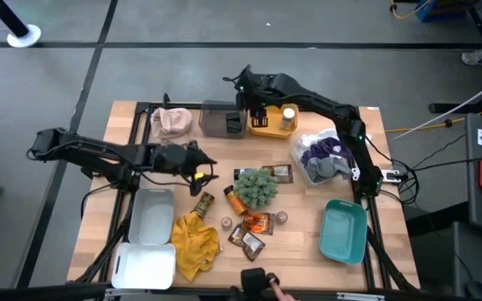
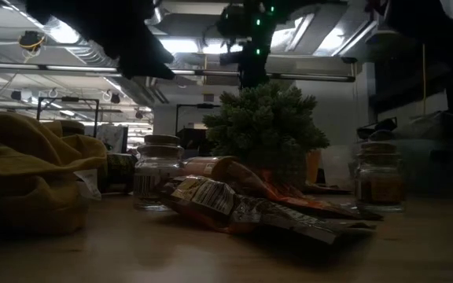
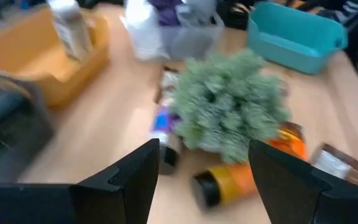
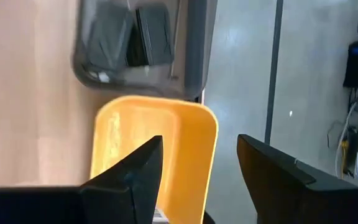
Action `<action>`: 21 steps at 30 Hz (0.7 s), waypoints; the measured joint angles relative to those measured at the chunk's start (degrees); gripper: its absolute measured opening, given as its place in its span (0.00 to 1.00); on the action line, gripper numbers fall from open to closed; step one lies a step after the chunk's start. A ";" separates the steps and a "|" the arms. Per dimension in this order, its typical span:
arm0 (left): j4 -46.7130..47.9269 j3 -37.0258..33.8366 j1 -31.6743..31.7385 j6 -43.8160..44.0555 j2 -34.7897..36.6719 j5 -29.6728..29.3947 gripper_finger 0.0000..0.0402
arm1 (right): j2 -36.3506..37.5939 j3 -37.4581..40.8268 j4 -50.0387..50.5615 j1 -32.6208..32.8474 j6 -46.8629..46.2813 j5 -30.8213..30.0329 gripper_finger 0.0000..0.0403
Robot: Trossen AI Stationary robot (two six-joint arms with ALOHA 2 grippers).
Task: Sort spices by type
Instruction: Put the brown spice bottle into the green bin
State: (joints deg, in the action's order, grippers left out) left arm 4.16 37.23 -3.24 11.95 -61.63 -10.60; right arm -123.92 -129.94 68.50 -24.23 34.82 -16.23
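Observation:
The spices lie around the green plant ball (image 1: 258,186): an orange bottle (image 1: 236,199), a brown bottle (image 1: 202,204), glossy packets (image 1: 258,222), and small jars (image 1: 227,222). In the low view, jars (image 2: 156,169) stand upright beside the packets (image 2: 242,204). A white-capped jar (image 1: 289,115) sits in the yellow tray, and dark boxes (image 1: 259,117) sit in the grey tray. My left gripper (image 1: 199,167) hovers open left of the plant ball. Its wrist view shows the orange bottle (image 3: 229,183) lying ahead. My right gripper (image 1: 245,92) hangs open over the far edge, above the yellow tray (image 4: 154,149) and the grey tray (image 4: 135,43).
A white container (image 1: 153,213) and its lid (image 1: 145,263) sit near left, beside the mustard-yellow cloth (image 1: 195,238). A teal bin (image 1: 344,230) is near right. A clear tub of purple and grey cloth (image 1: 325,159) stands right. A pink cloth (image 1: 172,121) lies at the far left.

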 joint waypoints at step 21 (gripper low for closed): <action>11.10 0.00 -11.33 20.97 -0.02 1.27 0.58 | 0.98 -4.71 6.67 6.59 1.52 5.28 0.51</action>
State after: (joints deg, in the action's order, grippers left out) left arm 15.26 37.23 -14.56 32.92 -61.65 -9.33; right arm -122.93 -134.65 75.16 -17.65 36.33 -10.95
